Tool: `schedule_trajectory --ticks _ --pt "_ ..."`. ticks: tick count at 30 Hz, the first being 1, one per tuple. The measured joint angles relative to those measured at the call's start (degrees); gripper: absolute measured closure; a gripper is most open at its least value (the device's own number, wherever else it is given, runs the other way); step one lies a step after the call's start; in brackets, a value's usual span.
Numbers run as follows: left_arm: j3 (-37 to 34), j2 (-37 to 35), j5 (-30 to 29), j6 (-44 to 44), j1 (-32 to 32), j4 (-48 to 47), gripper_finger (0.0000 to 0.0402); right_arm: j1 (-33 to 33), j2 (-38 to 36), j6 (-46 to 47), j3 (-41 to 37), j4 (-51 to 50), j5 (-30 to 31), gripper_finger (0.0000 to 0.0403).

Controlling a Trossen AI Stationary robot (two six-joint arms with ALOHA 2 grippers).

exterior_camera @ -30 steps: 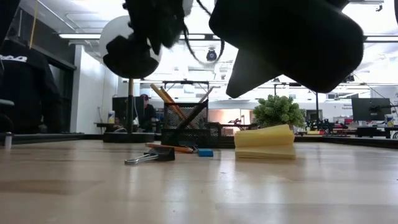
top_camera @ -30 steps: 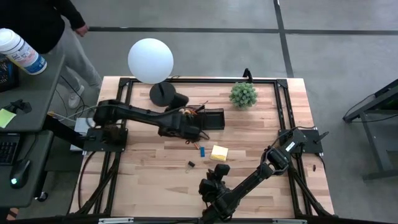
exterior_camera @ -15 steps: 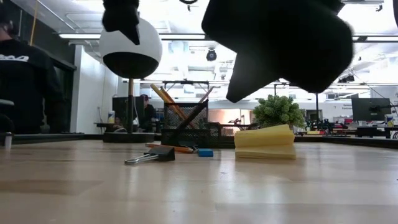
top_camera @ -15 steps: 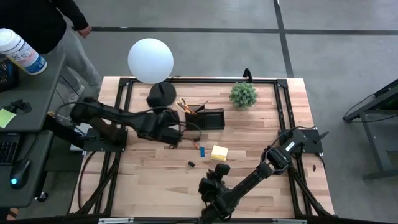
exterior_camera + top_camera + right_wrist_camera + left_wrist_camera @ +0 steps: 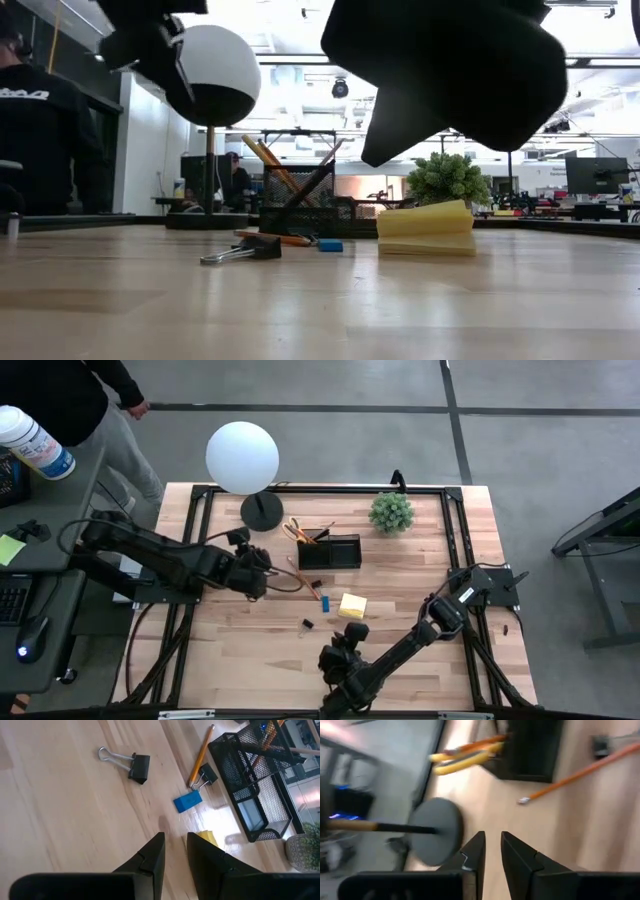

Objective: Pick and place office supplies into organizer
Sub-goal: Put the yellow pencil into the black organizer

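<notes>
The black mesh organizer (image 5: 331,551) stands at the table's far middle, with yellow-handled scissors (image 5: 462,760) and orange pencils (image 5: 262,156) sticking up from its taller section. On the wood in front of it lie an orange pencil (image 5: 201,755), a blue eraser (image 5: 188,801), a yellow sticky-note pad (image 5: 352,606) and two black clips (image 5: 135,765) (image 5: 205,774). My left gripper (image 5: 257,577) hangs to the organizer's left near the lamp base, holding nothing, its fingers shut to a narrow slit (image 5: 492,851). My right gripper (image 5: 351,634) waits near the front edge, also shut to a slit and holding nothing.
A white globe lamp (image 5: 242,457) on a round black base (image 5: 435,832) stands at the far left, and a small green plant (image 5: 391,512) at the far right. A person stands beyond the table's far left corner (image 5: 95,395). Bare wood lies along the right side.
My left gripper has drawn back from the organizer toward the table's left edge and rolled as it went. The scissors and pencils in the organizer, hidden under the arm a second ago, now show from above. My right arm has kept still.
</notes>
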Motion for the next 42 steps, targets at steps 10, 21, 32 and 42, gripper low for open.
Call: schedule_trajectory --ticks 10,21,32,42 --pt "-10.1 -1.3 11.5 16.4 0.2 15.9 0.0355 -0.6 0.0 -0.6 0.0 0.5 -0.1 0.0325" --pt "-14.6 -1.3 20.9 43.5 1.8 26.8 0.0355 -1.0 0.0 -0.6 0.0 1.3 0.5 0.0325" --pt "-14.6 -1.1 28.4 63.0 12.6 27.3 0.0355 -0.9 0.0 -1.7 0.0 1.9 -0.4 0.0325" --pt "-14.6 1.0 29.3 74.1 20.2 26.3 0.0355 -1.0 0.0 -2.9 0.0 2.2 -0.4 0.0325"
